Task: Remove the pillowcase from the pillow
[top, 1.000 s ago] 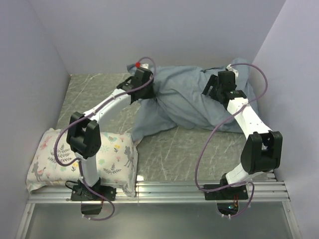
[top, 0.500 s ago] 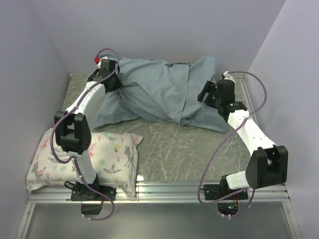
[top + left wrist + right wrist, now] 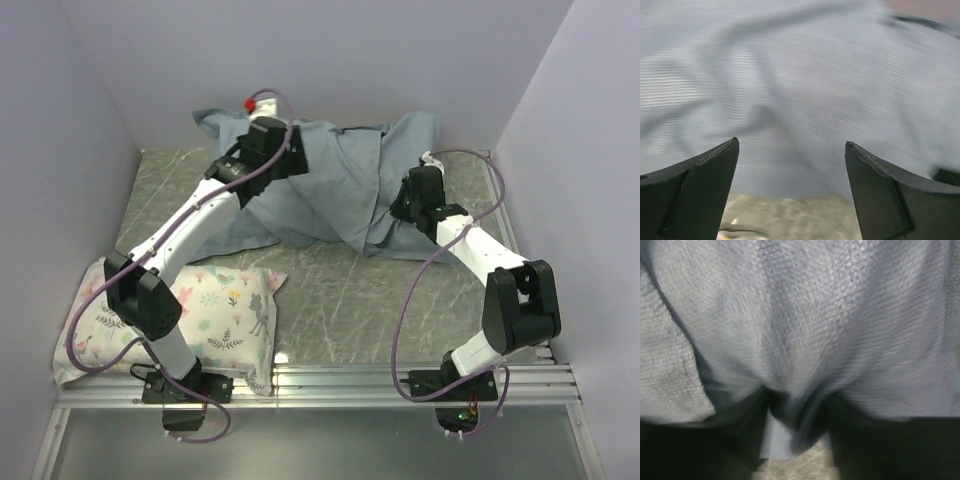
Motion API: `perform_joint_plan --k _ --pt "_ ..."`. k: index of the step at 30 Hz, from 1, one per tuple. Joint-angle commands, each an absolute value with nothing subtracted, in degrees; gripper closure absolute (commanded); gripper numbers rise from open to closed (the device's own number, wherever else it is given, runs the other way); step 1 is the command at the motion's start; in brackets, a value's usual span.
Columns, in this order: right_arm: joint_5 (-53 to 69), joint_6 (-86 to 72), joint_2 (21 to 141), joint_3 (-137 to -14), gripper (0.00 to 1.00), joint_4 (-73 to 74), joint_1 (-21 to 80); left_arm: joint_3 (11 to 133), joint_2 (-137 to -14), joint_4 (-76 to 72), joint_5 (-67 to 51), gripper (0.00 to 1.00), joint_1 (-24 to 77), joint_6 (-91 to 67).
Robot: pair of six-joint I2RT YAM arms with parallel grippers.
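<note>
Across the upper middle of the overhead view, draped in rumpled folds over the grey marbled tabletop (image 3: 340,290): large slate-blue cloth pillowcase (image 3: 330,185), one corner up against the pale lavender back wall (image 3: 380,60) at upper left, another bunched at upper right.

Over the left part of that cloth, the left gripper (image 3: 283,158), at the end of an arm stretched diagonally up from the lower left. Seen from the left wrist camera, dark fingers (image 3: 695,190) spread wide with nothing between them, jaws open, blurred blue-grey fabric filling the frame beyond and a strip of tabletop along the bottom edge. Not touching the cloth but held well above it.

At the right part of the cloth, right of centre, the right gripper (image 3: 403,208), raised above the tabletop, closing on the fabric. From the right wrist camera, jaws closing on a gathered fold, weave drawn into converging creases toward the pinch at lower centre, deep shadow to either side, a sliver of tabletop below. Blurred throughout.

Lower left of the overhead view, apart from the blue cloth: white pillow printed with flowers, leaves and deer (image 3: 235,305), lying flat beside the left arm's base, near edge at the aluminium rail (image 3: 340,382).
</note>
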State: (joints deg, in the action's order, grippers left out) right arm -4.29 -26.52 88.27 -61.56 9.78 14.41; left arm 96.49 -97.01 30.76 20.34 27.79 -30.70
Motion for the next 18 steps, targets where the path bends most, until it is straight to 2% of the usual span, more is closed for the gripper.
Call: perform_joint_plan --k 1,3,4,8,14,17,18 --pt "-2.0 -29.3 86.5 -59.3 0.85 4.9 15.5 101.4 -97.6 28.4 19.6 0.07 34.2 -27.8" --pt "-1.6 -30.7 84.3 -58.0 0.99 4.6 16.4 105.9 -103.0 29.7 19.4 0.07 36.3 -27.0" --pt "-1.6 -31.0 83.2 -57.4 1.0 4.4 17.0 107.3 -104.8 30.1 19.2 0.06 37.3 -26.8" --pt "-1.0 -33.9 77.5 -52.6 1.0 1.6 19.5 110.9 -112.0 29.5 17.5 0.05 41.4 -26.7" --pt "-2.4 -35.2 74.7 -50.0 1.0 1.8 19.6 108.9 -115.9 28.3 16.3 0.05 43.7 -27.7" --pt "-2.9 -35.3 75.1 -50.2 1.0 2.3 19.5 107.1 -115.5 28.9 19.2 0.09 43.9 -28.6" --pt "-3.9 -35.2 75.5 -50.4 1.0 2.7 19.5 107.3 -115.6 30.1 23.6 0.2 43.9 -29.0"
